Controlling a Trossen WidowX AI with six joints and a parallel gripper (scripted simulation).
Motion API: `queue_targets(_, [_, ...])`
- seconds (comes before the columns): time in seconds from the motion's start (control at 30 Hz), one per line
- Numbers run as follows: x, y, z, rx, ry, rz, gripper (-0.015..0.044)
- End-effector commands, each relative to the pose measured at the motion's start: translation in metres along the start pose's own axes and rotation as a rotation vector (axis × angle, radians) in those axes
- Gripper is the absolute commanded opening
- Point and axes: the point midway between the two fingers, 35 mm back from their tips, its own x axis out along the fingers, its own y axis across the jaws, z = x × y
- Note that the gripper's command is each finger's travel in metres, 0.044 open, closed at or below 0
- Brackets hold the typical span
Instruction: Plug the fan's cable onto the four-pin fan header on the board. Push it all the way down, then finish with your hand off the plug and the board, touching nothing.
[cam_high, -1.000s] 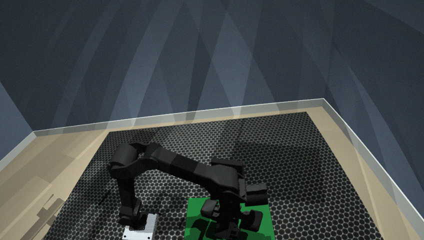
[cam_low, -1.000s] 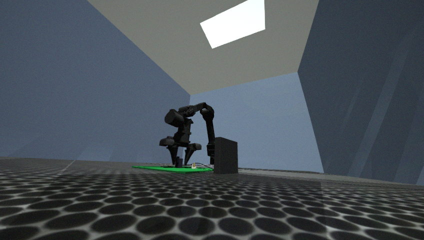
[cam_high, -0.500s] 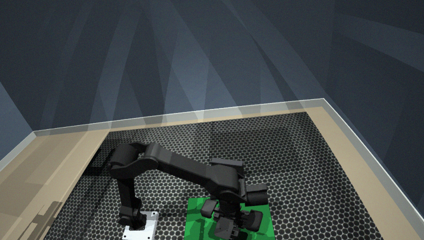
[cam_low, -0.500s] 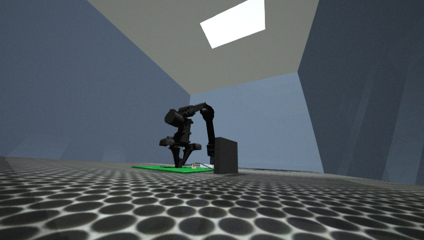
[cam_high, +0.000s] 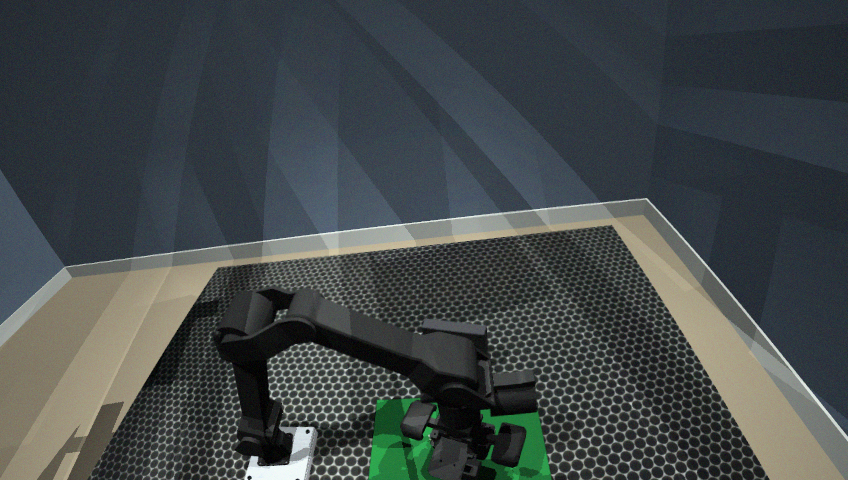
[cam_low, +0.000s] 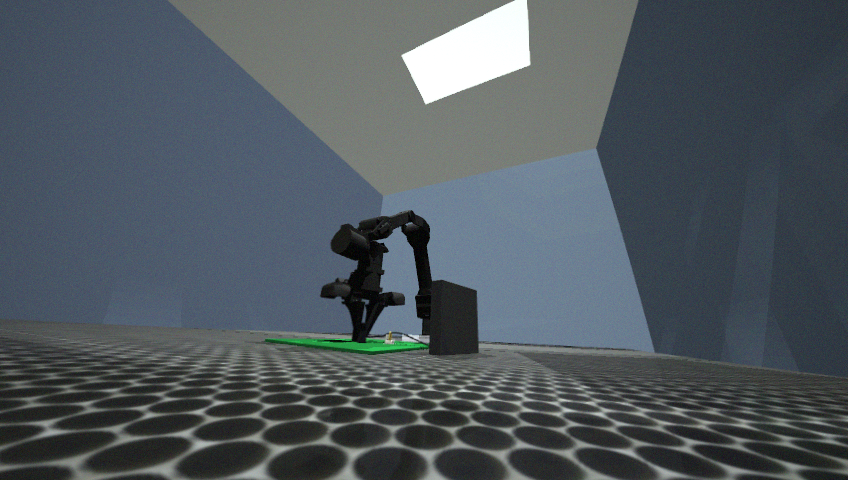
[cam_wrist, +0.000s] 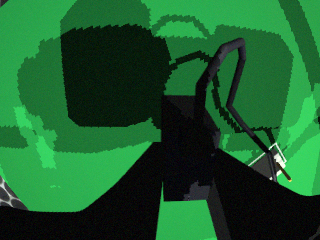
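The plug (cam_low: 360, 335) (cam_wrist: 185, 172) is being gripped, and this seems to be the first step of the job. It is found low over the green board (cam_high: 385, 443) (cam_low: 380, 349) (cam_wrist: 55, 182), between the two fingers of the gripper (cam_high: 462, 440) (cam_low: 360, 339) (cam_wrist: 180, 150), which is closed on its sides. Whether the board is touched by the plug cannot be told.

A dark cable (cam_low: 406, 335) (cam_wrist: 243, 52) is bent in a loop beside the plug. In the exterior view, the small white header (cam_low: 389, 341) (cam_wrist: 278, 162) is seen to the right of the plug. The two are apart, so the plug is not yet on.

Next, the plug should be lifted a little, taken over the header, lined up with the pins and pushed straight down. It could be tipped if the cable is pulled. After that, it should be let go.

No bin or tray is seen. The header is the only holder that matters here, and the plug is not in it.
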Motion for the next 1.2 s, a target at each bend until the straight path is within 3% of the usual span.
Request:
queue_targets(0.0, [-0.024, 0.002, -0.001, -0.001, 0.000, 0.007, 0.0000])
queue_targets(0.1, [-0.049, 0.001, -0.001, -0.002, -0.004, 0.008, 0.0000])
queue_targets(0.3, [-0.048, 0.000, -0.001, -0.025, -0.004, 0.008, 0.0000])
queue_targets(1.17, [-0.048, -0.022, -0.013, -0.925, -0.005, 0.004, 0.0000])
